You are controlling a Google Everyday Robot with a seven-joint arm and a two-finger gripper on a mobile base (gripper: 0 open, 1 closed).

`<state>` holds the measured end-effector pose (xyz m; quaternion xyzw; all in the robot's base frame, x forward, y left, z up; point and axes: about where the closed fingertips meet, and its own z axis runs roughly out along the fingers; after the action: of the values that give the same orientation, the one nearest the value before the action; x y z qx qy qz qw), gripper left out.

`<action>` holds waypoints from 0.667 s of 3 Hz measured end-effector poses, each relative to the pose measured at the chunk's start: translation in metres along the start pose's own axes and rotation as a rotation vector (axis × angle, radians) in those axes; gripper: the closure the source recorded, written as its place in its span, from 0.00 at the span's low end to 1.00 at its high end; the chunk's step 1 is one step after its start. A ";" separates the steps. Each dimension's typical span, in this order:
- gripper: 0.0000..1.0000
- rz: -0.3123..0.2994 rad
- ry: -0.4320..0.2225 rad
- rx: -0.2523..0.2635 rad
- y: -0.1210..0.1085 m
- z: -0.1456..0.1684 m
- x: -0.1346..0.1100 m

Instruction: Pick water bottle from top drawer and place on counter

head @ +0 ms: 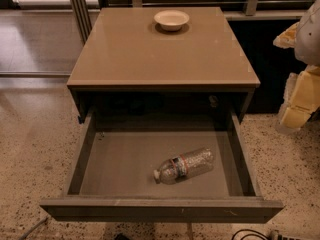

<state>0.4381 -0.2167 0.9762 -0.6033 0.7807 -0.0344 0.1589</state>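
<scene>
Gripper (299,98) at the far right edge of the camera view, cut off by the frame, out beside the cabinet's right side; only pale yellow and white parts in view. Cannot tell whether open, closed or gripping anything. Above it, white arm (311,31) entering from the upper right corner and angled downward, off to the side of the counter (125,54) and well apart from the drawer's contents.

Top drawer (160,209) pulled out toward the camera, flat grey floor exposed between low sides. Water bottle (184,166) lying on its side on that floor, right of centre and nearer the front panel than the back. White cap pointing front-left, base pointing back-right, dark label with a red band around the middle. Touching neither side wall.

On the glossy tan counter, a small cream bowl (171,19), upright, near the back edge and roughly centred.

Speckled floor (30,149) around the cabinet, with a dark cable (247,232) at the bottom right
</scene>
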 end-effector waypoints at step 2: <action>0.00 0.017 -0.006 -0.014 0.008 0.018 -0.001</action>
<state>0.4366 -0.2109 0.9576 -0.5980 0.7855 -0.0260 0.1573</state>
